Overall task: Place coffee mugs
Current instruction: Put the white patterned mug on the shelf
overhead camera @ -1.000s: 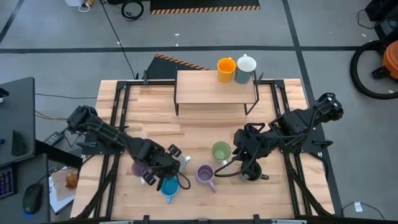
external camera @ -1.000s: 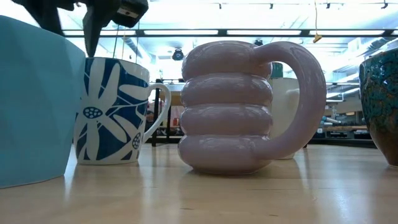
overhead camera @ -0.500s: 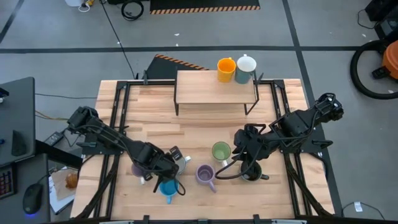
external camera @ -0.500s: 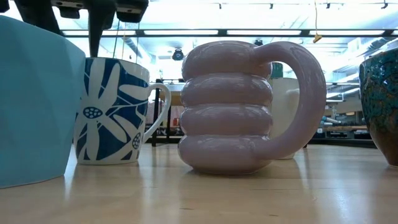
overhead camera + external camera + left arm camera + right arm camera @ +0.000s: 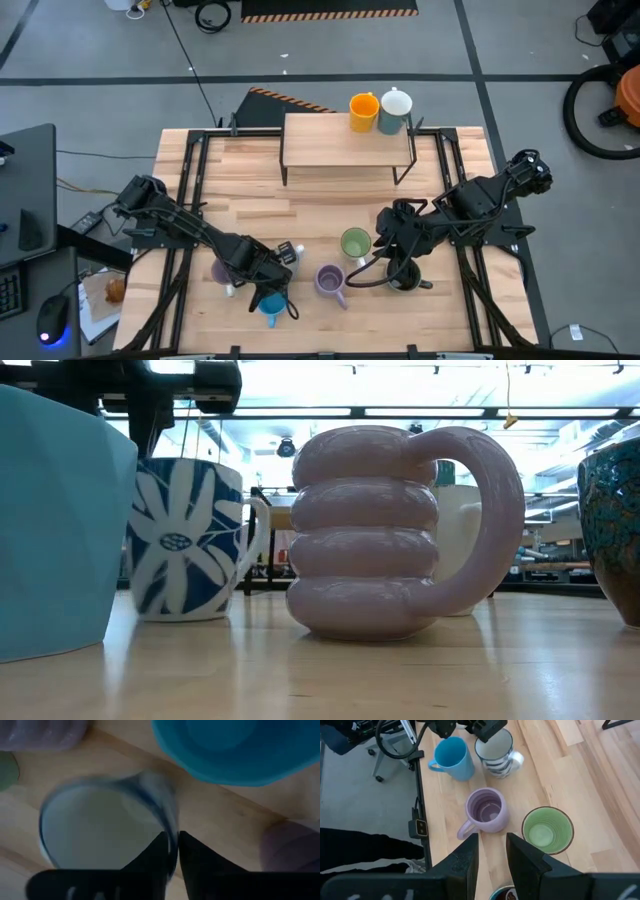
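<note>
A white mug with a blue flower pattern [image 5: 185, 540] [image 5: 495, 747] stands near the table's front left, and my left gripper [image 5: 172, 836] [image 5: 278, 262] is shut on its rim. Around it are a blue mug [image 5: 270, 303], a ribbed light purple mug [image 5: 365, 530] [image 5: 330, 282], a green mug [image 5: 354, 243] and another light purple mug [image 5: 222, 272]. My right gripper [image 5: 492, 842] hovers open over the dark brown mug [image 5: 400, 282]. An orange mug [image 5: 363, 110] and a white mug [image 5: 396, 106] stand on the raised shelf [image 5: 330, 140]. My left gripper pinches the flowered mug's rim [image 5: 170, 817] between its two fingers, one finger [image 5: 160, 852] inside the cup and one outside. The fingers come from above, pointing down. The mug sits slightly tilted; whether its base is clear of the table I cannot tell.
The mugs crowd the near middle of the table. The blue mug's wall [image 5: 55, 520] stands right beside the held mug. The shelf's left part and the table's far half show bare wood. Black rails [image 5: 185, 200] run along both sides.
My left gripper has shut on the flowered mug's rim after coming down onto it. The mug has tipped a little but barely shifted sideways, and the ribbed purple mug has stayed put.
</note>
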You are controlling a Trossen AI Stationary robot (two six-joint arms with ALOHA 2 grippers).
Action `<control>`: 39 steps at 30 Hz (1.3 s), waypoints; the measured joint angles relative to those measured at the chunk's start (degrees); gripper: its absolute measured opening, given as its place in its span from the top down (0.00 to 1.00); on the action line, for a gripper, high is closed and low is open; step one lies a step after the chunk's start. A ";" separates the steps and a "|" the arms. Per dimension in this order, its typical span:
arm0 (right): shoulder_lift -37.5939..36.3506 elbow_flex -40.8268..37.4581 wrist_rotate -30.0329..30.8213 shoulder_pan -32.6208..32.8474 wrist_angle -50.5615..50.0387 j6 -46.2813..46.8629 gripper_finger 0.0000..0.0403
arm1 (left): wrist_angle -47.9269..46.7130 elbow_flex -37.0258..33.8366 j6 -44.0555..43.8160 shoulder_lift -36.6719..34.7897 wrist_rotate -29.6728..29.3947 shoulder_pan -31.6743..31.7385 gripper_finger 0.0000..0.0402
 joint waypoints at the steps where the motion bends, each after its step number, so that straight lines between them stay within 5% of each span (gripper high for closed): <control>1: 0.00 0.00 0.00 0.00 0.00 0.00 0.74 | -0.55 -0.05 0.05 0.01 0.01 0.10 0.92; 9: -0.12 0.00 -0.79 0.00 -0.36 -0.69 0.74 | -1.05 1.10 -6.13 0.02 0.62 1.19 0.95; 20: -3.97 0.00 1.06 0.00 -6.64 1.22 0.74 | -10.26 19.67 -23.75 -0.04 12.86 13.81 0.95; 30: -5.11 0.00 4.37 -0.22 -6.71 1.09 0.74 | -12.99 31.51 -25.33 -0.07 12.23 28.50 0.95; 39: -5.11 0.00 5.22 -0.22 -6.71 1.09 0.74 | -9.25 35.55 -14.82 -0.07 3.01 37.39 0.95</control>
